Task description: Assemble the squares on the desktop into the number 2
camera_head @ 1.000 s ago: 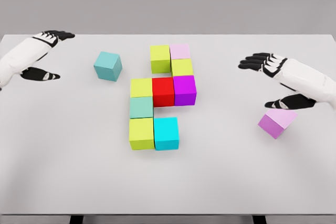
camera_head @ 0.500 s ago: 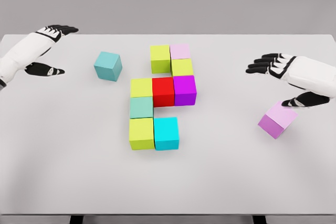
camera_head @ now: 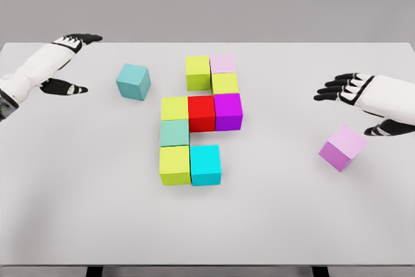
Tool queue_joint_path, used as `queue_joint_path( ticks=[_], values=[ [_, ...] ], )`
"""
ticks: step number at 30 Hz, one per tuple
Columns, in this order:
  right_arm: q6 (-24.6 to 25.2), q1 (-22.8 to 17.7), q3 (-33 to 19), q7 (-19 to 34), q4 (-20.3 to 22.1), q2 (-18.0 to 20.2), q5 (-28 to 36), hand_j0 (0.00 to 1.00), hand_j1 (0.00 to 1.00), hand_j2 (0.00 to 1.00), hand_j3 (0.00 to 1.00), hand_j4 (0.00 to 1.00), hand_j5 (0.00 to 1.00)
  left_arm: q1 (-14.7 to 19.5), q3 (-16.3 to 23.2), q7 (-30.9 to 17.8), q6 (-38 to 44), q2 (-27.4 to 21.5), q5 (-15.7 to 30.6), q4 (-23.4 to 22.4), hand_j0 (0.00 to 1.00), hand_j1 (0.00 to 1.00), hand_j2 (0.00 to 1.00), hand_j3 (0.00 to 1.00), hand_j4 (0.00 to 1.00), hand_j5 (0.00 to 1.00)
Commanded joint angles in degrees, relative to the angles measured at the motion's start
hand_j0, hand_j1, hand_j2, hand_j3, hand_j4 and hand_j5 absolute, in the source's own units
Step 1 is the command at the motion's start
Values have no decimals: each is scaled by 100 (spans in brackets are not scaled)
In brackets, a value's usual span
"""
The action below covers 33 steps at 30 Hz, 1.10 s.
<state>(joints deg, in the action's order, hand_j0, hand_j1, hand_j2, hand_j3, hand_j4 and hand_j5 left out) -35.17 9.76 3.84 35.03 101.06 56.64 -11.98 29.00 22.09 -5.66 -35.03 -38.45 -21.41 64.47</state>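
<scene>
In the head view, the only one there is, the left hand (camera_head: 65, 63) hangs over the far left of the white table (camera_head: 78, 212) with its fingers spread wide and nothing in them; the loose teal cube (camera_head: 133, 82) sits a little to its right and slightly nearer the robot, well clear of the fingertips. The right hand (camera_head: 363, 102) is likewise open and empty, thumb splayed downward, and the loose purple cube (camera_head: 343, 147) lies just below and slightly left of it, turned at an angle to the table edges. Further left of that hand, about midway between the two hands, stands the partly built figure: a yellow-green and a pale pink cube on top, another yellow-green beneath the pink, then a yellow-green, red (camera_head: 201, 113) and magenta row, a teal cube below its left end, and a yellow-green and cyan (camera_head: 205, 165) pair at the bottom. The main risk seems to be the purple cube's skew: grasped across its corners it could twist or slip out. Bringing either loose cube in too low could also knock the packed cubes out of line, since they touch each other.
</scene>
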Motion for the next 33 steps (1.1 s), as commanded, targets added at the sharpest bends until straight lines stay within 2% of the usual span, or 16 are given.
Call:
queue_joint_path(
  ticks=[1, 5, 6, 8, 10, 16, 20, 21, 23, 26, 29, 33],
  values=[
    [17, -9, 46, -3, 10, 84, 47, 100, 100, 100, 100, 100, 100, 0, 24, 3, 3, 110, 40, -145, 100, 100, 100, 100, 100, 100],
    [17, -140, 108, -3, 10, 172, 38, 100, 100, 100, 100, 100, 100, 0, 24, 65, 3, 426, 198, -698, 100, 100, 100, 100, 100, 100],
    [17, -158, 117, -3, 10, 190, 38, 100, 100, 100, 100, 100, 100, 0, 41, 65, 3, 584, 462, -1032, 100, 100, 100, 100, 100, 100],
    [17, -193, 99, -3, 10, 278, 38, 100, 100, 100, 100, 100, 100, 9, 59, 73, 3, 637, 646, -1296, 100, 100, 100, 100, 100, 100],
    [17, -193, 82, -3, 10, 339, 38, 100, 100, 100, 100, 100, 100, 123, 366, 73, 3, 637, 1068, -1577, 100, 100, 100, 100, 100, 100],
    [17, -404, 117, -3, 10, 418, -6, 100, 100, 100, 100, 100, 100, 246, 771, 109, 3, 549, 1903, -1657, 100, 100, 100, 100, 100, 100],
    [17, -422, 125, -3, -51, 392, -155, 100, 100, 100, 100, 100, 100, 474, 947, 109, 3, 558, 2870, -1613, 100, 100, 100, 100, 100, 100],
    [17, -422, 125, -3, -95, 366, -164, 100, 100, 100, 100, 100, 100, 501, 955, 100, 3, 576, 2993, -1622, 100, 100, 100, 100, 100, 100],
    [17, -404, 292, -3, -262, 339, -164, 100, 100, 100, 100, 100, 100, 554, 973, 100, 3, 611, 3037, -1666, 100, 100, 100, 100, 100, 100],
    [17, -404, 336, -3, -324, 339, -173, 100, 100, 100, 100, 100, 100, 615, 1272, 91, 3, 654, 3160, -1701, 100, 100, 100, 100, 100, 100],
    [17, -369, 459, -3, -438, 304, -252, 99, 99, 99, 99, 99, 99, 624, 1359, 82, 3, 856, 3300, -1710, 100, 100, 100, 100, 100, 100],
    [17, -343, 503, -3, -482, 278, -261, 99, 99, 99, 99, 99, 99, 606, 1404, 65, 3, 874, 3555, -1771, 100, 100, 100, 100, 100, 100]
  ],
)
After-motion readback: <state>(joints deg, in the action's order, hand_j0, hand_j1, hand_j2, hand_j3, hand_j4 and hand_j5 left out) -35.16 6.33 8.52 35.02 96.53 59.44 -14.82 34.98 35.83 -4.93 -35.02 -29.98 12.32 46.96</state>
